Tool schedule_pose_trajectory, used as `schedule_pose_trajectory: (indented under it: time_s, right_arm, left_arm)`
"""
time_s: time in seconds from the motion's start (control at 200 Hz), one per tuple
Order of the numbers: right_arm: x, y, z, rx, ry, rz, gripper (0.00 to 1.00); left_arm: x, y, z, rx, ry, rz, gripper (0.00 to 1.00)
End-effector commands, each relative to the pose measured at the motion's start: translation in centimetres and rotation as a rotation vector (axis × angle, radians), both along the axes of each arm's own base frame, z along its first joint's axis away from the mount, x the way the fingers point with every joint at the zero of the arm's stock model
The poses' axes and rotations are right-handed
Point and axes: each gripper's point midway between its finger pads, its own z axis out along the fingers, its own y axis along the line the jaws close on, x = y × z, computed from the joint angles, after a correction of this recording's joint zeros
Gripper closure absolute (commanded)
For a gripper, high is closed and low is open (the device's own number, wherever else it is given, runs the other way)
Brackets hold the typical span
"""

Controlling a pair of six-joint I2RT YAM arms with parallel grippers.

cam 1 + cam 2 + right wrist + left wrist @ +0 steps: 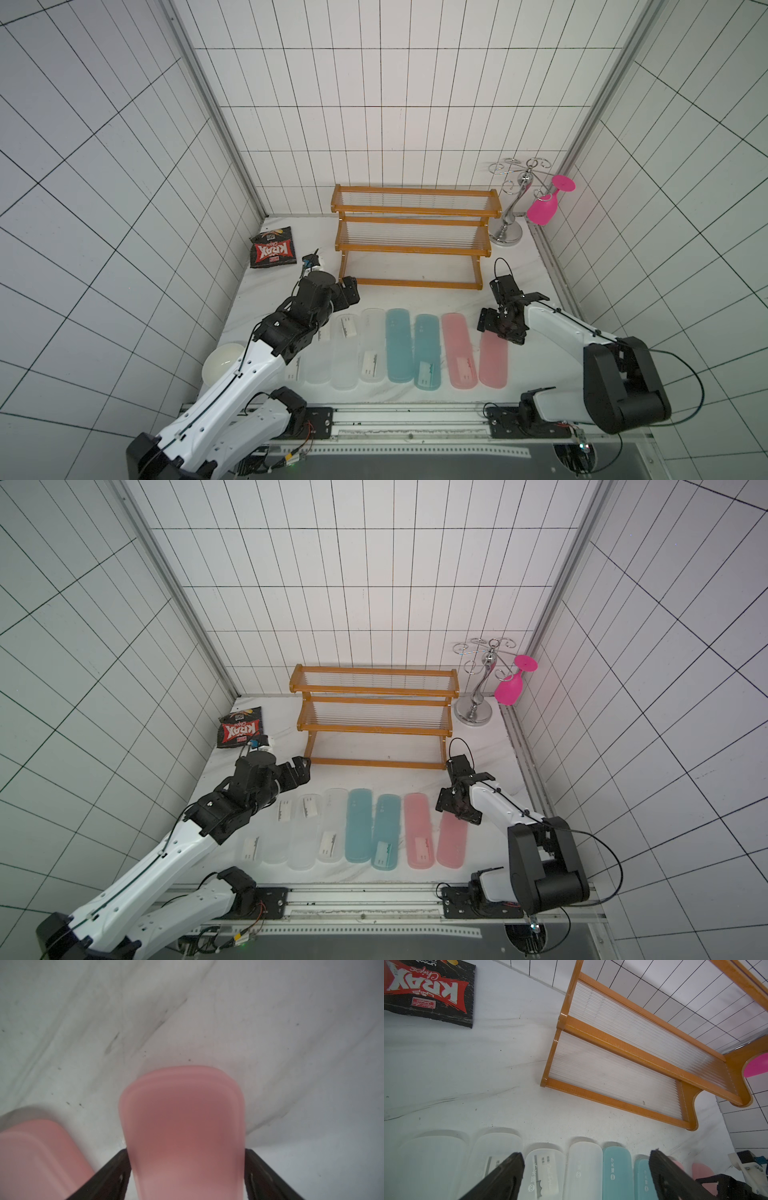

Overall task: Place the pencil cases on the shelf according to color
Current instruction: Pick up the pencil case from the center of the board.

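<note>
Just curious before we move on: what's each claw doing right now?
Left claw: open, holding nothing.
Right claw: closed on the outer pink pencil case.

Frosted, seemingly plastic pencil cases (399, 345), a glossy varnished wooden shelf (411, 249), a polished metal stand (505, 233).

8 pencil cases (399, 345) in row, 4 clear, 2 teal, 2 pink, before 3-tier shelf (411, 249)

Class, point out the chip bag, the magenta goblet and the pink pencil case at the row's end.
chip bag (273, 251): in a top view, on its red logo.
magenta goblet (542, 211): in a top view, on its bowl.
end pink pencil case (182, 1122): right wrist view, on its lid near the rounded end.
</note>
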Motion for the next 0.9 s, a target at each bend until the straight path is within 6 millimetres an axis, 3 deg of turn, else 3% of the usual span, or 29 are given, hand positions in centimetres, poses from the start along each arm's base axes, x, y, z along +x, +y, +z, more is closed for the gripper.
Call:
schedule_pose_trajectory:
  time_s: [0.0,0.285,0.45,0.645,0.785,0.895]
  right_arm:
    - [1.6,0.1,0.9,0.007,-0.026,0.024,0.21]
    - [4.9,0.3,1.4,-0.005,-0.041,0.046,0.24]
    - [5.7,-0.3,2.5,-0.043,-0.039,0.05,0.07]
    - [2.7,0.1,5.4,-0.027,-0.106,0.032,0.01]
    - [-1.8,1.3,4.8,0.009,-0.063,0.041,0.01]
    - [-4.0,1.3,3.8,0.012,-0.051,0.027,0.01]
  left_arm:
    - [0.1,-0.4,-0.2,-0.008,-0.006,-0.009,0.02]
    - [0.0,0.0,0.4,0.002,-0.021,-0.004,0.02]
    - [-0.2,0.2,0.6,0.014,-0.017,-0.002,0.02]
    - [-0.6,0.7,0.8,0.019,-0.025,0.007,0.02]
    - [-1.1,0.6,0.8,0.004,-0.021,-0.006,0.02]
    - [-1.5,0.5,0.6,-0.008,-0.005,-0.017,0.02]
